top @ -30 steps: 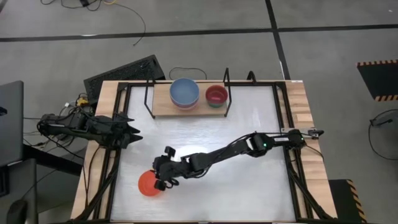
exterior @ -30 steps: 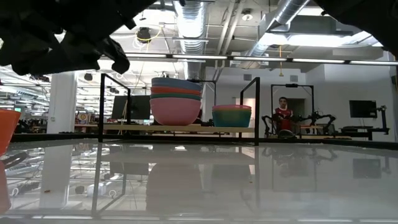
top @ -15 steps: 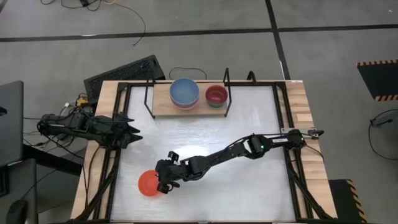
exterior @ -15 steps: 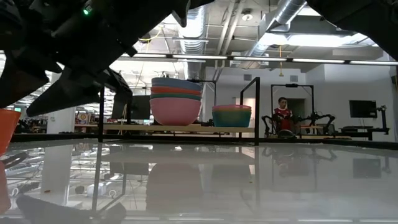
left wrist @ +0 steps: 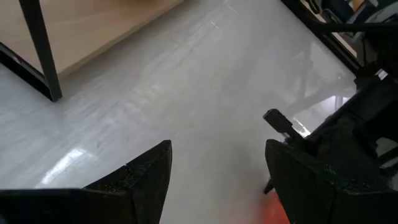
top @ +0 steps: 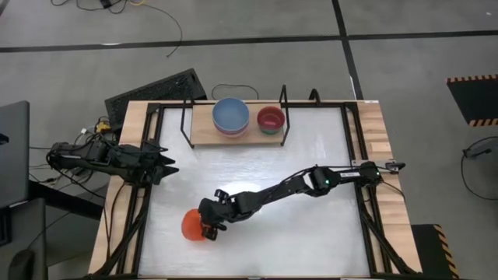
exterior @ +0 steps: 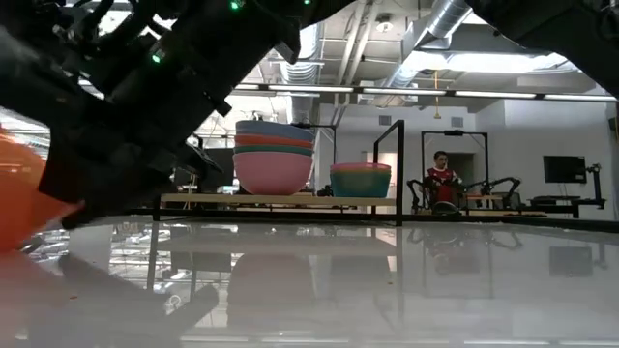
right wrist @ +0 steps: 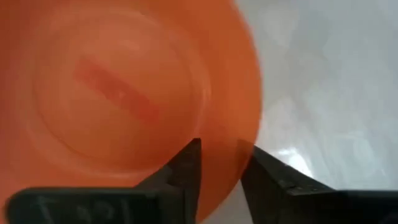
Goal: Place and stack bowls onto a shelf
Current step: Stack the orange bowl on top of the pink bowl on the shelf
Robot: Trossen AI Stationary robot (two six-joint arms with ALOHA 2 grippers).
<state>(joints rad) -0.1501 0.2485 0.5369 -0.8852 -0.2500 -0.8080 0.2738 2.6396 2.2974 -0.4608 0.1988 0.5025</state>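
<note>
An orange bowl (top: 192, 225) is at the table's near left, open side up. My right gripper (top: 208, 226) is at the bowl's right rim, shut on it; the bowl fills the right wrist view (right wrist: 124, 93). The light-wood shelf (top: 204, 134) stands at the far edge. It bears a stack topped by a grey-blue bowl (top: 231, 115) and a lower stack topped by a red bowl (top: 271, 119). In the low view the taller stack (exterior: 274, 155) has a pale pink bowl at its bottom. My left gripper (left wrist: 214, 180) is open and empty at the table's left edge (top: 165, 166). My right gripper holds the orange bowl by its rim (right wrist: 239, 155), on the bowl's right side. One finger (right wrist: 186, 171) is inside the bowl and one (right wrist: 270, 180) is outside it. The fingers slant down from the table's right. In the low view the bowl (exterior: 24, 193) looks tilted; I cannot tell whether it is clear of the table.
The shelf's thin black uprights (top: 185, 117) (top: 284, 109) stand at its ends. A black frame runs along the table's edges (top: 140, 210). Bare white tabletop (top: 296, 233) lies between the shelf and the near edge. A person (exterior: 441, 179) is in the room behind.
My right gripper has gone down and toward the table's near edge onto the orange bowl's right rim and has taken hold of it. The bowl has shifted a little toward the right and has tipped, showing larger in the low view.
</note>
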